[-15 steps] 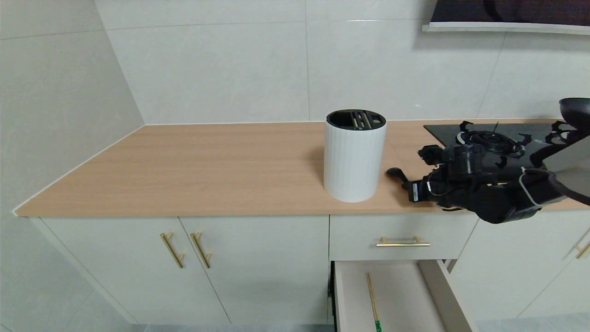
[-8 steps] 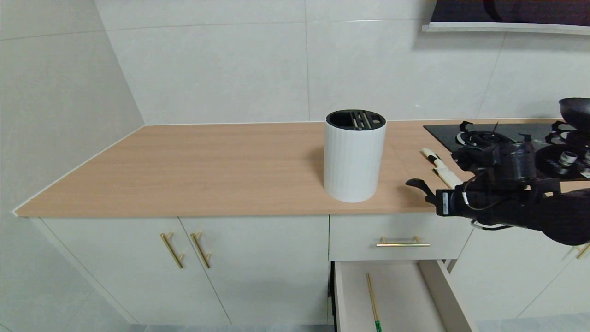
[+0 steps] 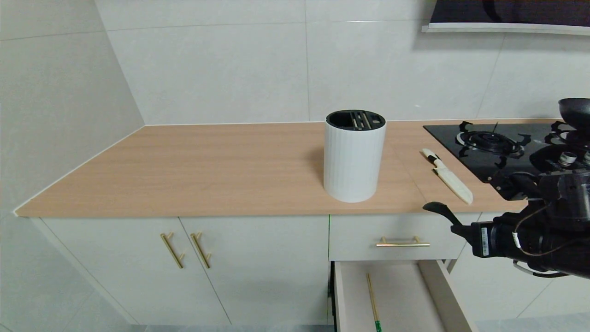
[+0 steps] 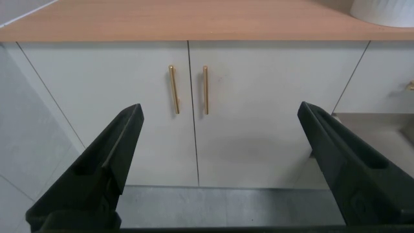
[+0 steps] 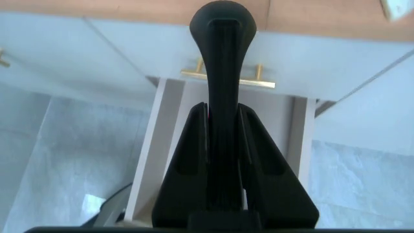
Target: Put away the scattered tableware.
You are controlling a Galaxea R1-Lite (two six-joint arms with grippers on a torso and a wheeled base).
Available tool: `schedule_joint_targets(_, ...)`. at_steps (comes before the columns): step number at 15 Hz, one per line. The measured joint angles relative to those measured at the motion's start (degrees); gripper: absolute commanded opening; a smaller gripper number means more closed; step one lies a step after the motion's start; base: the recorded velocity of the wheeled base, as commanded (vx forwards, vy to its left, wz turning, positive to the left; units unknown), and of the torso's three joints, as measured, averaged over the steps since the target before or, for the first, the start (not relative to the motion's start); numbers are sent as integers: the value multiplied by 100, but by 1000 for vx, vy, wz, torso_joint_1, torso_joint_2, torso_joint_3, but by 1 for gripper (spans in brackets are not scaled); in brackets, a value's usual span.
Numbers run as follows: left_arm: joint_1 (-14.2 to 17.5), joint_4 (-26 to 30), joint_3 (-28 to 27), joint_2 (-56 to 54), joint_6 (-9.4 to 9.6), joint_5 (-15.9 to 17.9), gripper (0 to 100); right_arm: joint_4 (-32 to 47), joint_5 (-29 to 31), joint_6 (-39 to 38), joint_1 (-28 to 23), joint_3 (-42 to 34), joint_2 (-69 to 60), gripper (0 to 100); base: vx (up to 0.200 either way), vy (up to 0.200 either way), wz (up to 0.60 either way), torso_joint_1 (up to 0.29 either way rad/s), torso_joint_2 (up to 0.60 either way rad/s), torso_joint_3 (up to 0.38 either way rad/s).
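On the left, the left hand (image 4: 220,111) sits low before the cupboard doors (image 4: 259,123), fingers spread wide with nothing between them. Up on the worktop (image 3: 207,166) a white ribbed holder (image 3: 354,161) stands upright, its dark slotted top facing up. Below the worktop's front edge, just right of the holder, a drawer (image 3: 405,295) is pulled out. A pair of chopsticks (image 3: 372,299) lies in it, running front to back.

Right of the holder, a pale knife (image 3: 446,176) lies flat on the worktop between holder and hob (image 3: 488,143). Its long axis runs from the wall side to the front edge, slanting a little rightward. The end with the dark band points to the wall, the broad pale end to the front edge.

Farther right, out in front of the worktop's edge, higher than the drawer and to its right, the right hand (image 3: 463,229) is clamped on a black utensil (image 3: 438,210). The utensil's rounded end sticks out past the fingers, pointing left and up toward the holder, and its long axis follows the hand's own. I cannot tell what kind of utensil it is.

To my eye the drawer is its likely home. It lies below and left of the right hand, so the move would go down and leftward, with the utensil turned to lie along the chopsticks. The right arm is much nearer to both drawer and knife.
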State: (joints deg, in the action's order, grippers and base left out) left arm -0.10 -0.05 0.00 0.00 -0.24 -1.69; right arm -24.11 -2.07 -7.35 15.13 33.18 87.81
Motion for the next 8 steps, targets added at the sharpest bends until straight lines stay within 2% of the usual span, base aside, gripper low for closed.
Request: schedule_joint_targets(8, 2, -2, 0, 0, 2, 4, 100, -2, -13, 24, 419, -375, 1, 0, 0, 0, 0, -6, 8, 8)
